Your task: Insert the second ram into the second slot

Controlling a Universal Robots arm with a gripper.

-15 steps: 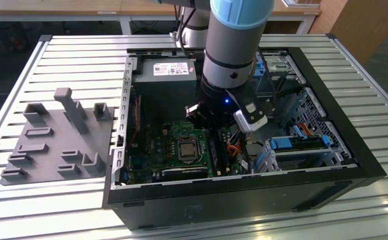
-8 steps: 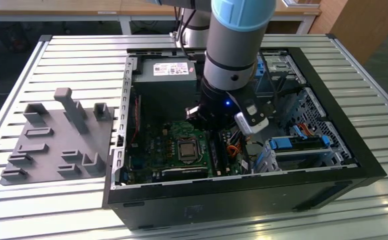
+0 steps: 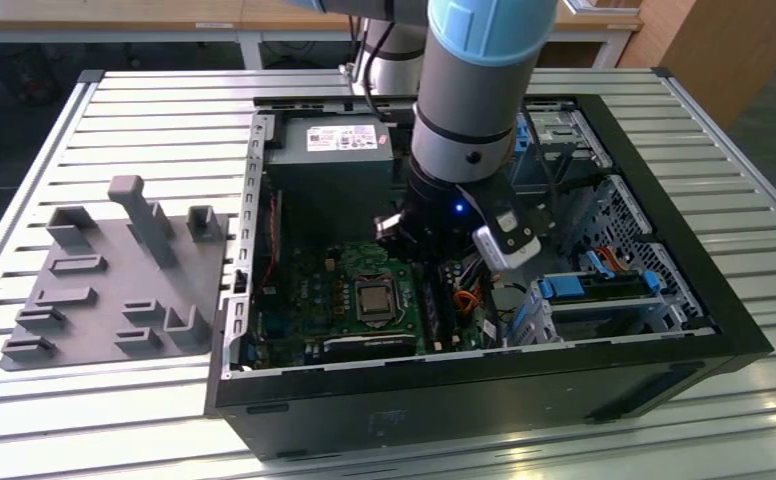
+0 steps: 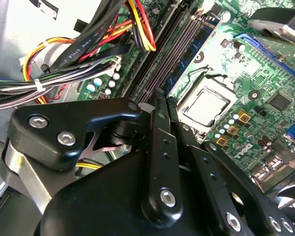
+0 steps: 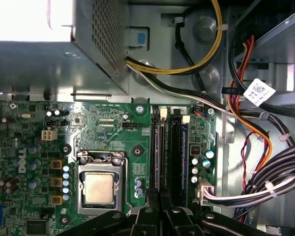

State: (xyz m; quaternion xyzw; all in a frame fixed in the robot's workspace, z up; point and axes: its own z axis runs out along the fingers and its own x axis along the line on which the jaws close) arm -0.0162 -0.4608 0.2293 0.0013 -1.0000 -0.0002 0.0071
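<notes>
- Gripper hangs inside the open PC case, right over the RAM slots on the green motherboard, beside the CPU socket.
- Jaws look closed down narrow in both wrist views; can't tell if they've got hold of anything.
- Second ram: I think it's the dark-blue strip seated in a slot next to the empty ones, not certain.
- Grey fixture tray sits on the tabletop, at the exterior view's left of the case.
</notes>
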